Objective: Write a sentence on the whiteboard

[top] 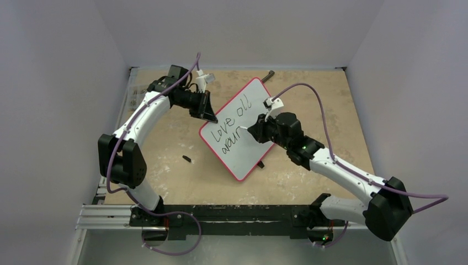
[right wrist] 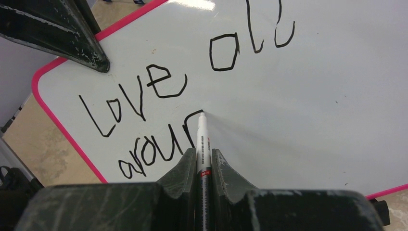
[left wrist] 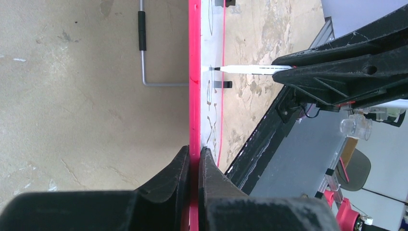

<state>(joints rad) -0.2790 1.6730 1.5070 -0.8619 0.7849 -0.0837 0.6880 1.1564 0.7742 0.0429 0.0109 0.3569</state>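
Note:
The whiteboard (top: 245, 144) lies tilted in the middle of the table, white with a red-pink rim. Black marker words on it (right wrist: 144, 91) read "Love all" and below "arour", the last stroke unfinished. My left gripper (top: 209, 114) is shut on the board's rim at its upper left edge; in the left wrist view the rim (left wrist: 194, 96) runs between the fingers. My right gripper (top: 255, 131) is shut on a white marker (right wrist: 201, 144). The marker's tip touches the board at the end of "arour". The marker also shows in the left wrist view (left wrist: 250, 69).
A small black piece (top: 187, 159) lies on the table left of the board. A grey metal bar with a black grip (left wrist: 142, 43) lies behind the board, also seen at the back of the table (top: 269, 75). Walls close in the table on three sides.

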